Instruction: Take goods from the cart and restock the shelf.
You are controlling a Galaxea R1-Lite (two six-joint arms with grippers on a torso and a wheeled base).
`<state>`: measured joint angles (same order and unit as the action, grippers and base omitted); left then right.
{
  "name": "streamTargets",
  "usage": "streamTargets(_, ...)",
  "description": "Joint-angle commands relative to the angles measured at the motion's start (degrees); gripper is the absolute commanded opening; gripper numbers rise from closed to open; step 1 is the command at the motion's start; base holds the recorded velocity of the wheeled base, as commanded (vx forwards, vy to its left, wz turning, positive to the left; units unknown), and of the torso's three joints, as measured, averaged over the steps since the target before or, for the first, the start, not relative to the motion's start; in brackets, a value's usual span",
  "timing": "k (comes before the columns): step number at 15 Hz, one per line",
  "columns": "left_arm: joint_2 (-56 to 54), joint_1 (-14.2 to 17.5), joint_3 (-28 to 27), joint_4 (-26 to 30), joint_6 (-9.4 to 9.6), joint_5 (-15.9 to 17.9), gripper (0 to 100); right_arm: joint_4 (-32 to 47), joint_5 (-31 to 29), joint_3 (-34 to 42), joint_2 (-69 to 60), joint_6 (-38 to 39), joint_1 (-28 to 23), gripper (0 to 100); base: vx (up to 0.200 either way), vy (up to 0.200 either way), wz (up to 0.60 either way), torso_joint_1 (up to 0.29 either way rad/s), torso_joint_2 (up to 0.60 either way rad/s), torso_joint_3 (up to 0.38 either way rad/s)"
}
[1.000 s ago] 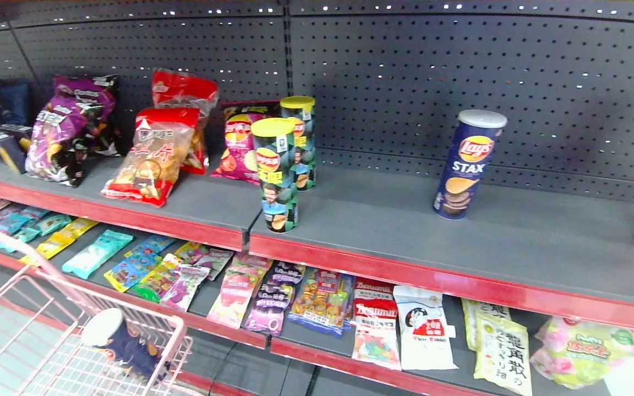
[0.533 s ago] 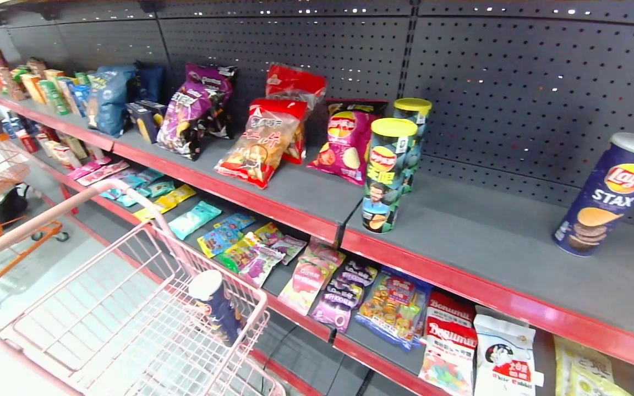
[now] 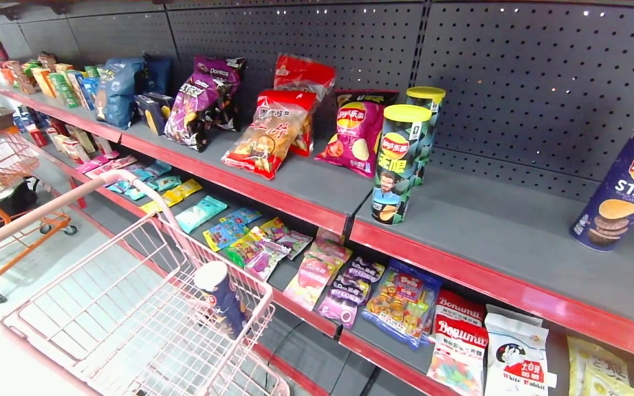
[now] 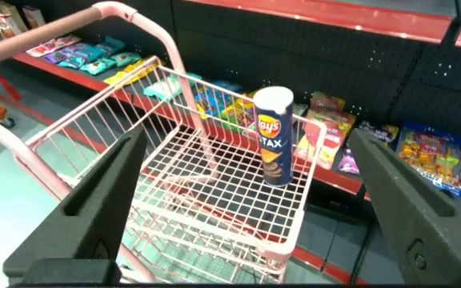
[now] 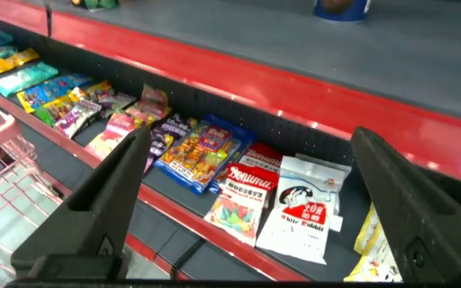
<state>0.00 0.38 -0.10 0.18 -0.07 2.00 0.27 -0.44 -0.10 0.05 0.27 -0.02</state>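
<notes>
Down in the cart (image 3: 47, 212), the can (image 3: 222, 300) stands upright by the shelf-side wall. My view has swung left onto it, so fetching looks next. Left gripper (image 4: 245, 160) and right gripper (image 5: 246, 152) both gape wide, empty, with the shelf (image 3: 487, 231) alongside.

The left gripper (image 4: 244, 140) had two matte black fingers (image 4: 94, 208), broad and wedge-shaped, with flat faces and bevelled edges narrowing toward blunt tips. The right gripper (image 5: 250, 132) was of the same make: plain black fingers (image 5: 410, 216), angular and smooth, each with a small step along its edge
</notes>
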Motion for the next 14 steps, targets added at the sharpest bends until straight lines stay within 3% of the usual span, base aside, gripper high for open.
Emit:
streamTargets(1, 0.09, -0.03, 0.01, -0.01, -0.01, 0.02, 100, 0.00, 0.00, 0.01, 0.04, 0.00, -0.06, 100, 0.000, 0.000, 0.00, -0.144, 0.38, 0.217)
streamTargets(14, 0.09, -0.03, 0.01, -0.01, -0.37, -0.07, 100, 0.00, 0.00, 0.01, 0.04, 0.08, -0.06, 100, 0.000, 0.000, 0.00, -0.162, 0.44, 0.277)
